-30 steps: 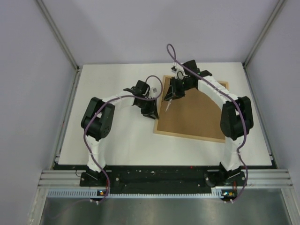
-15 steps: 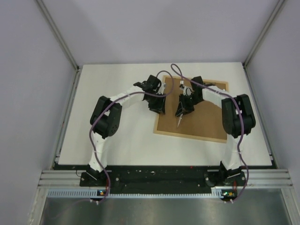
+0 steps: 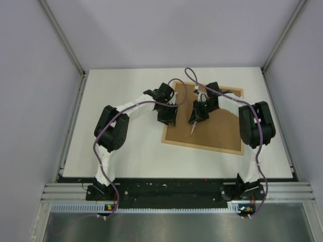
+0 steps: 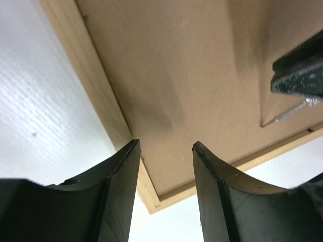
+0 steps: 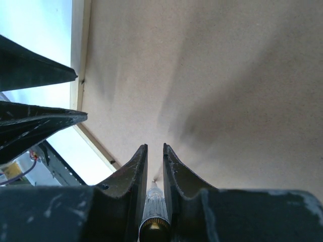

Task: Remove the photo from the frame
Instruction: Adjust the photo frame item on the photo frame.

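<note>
frame, thin tan border; backing board uppermost (brown)

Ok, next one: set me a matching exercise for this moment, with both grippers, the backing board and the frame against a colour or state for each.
Things:
1. left gripper
2. right gripper
3. backing board
4. frame

Colour or state:
A. plain brown, facing up
B. fingers apart, nothing between them
C. light-wood border around the board
D. fingers closed on a thin metal-tipped tool

Pairs: 1-B; 2-D; 3-A; 4-C
</note>
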